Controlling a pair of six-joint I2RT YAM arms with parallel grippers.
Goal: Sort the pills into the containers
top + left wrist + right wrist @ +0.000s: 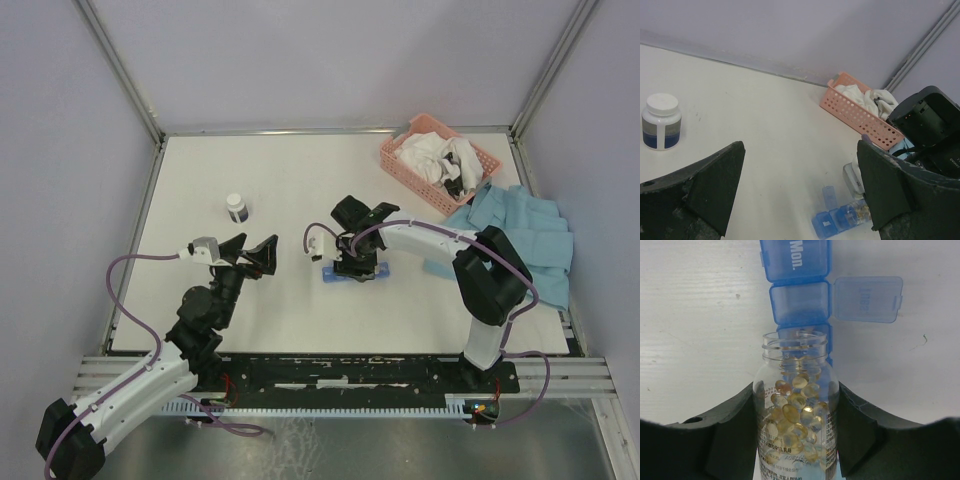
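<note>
Our right fingers [735,430] clamp the uncapped pill bottle [796,455], mouth over the blue organiser strip [795,257]; left fingers [710,185] gape, empty. Risk: tilt too steep & pills [792,412] inside rush out, missing the open slot [799,304].

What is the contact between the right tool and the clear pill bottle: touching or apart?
Touching. The right wrist view shows both fingers of the right tool pressed against the sides of the clear pill bottle, no gap.
</note>
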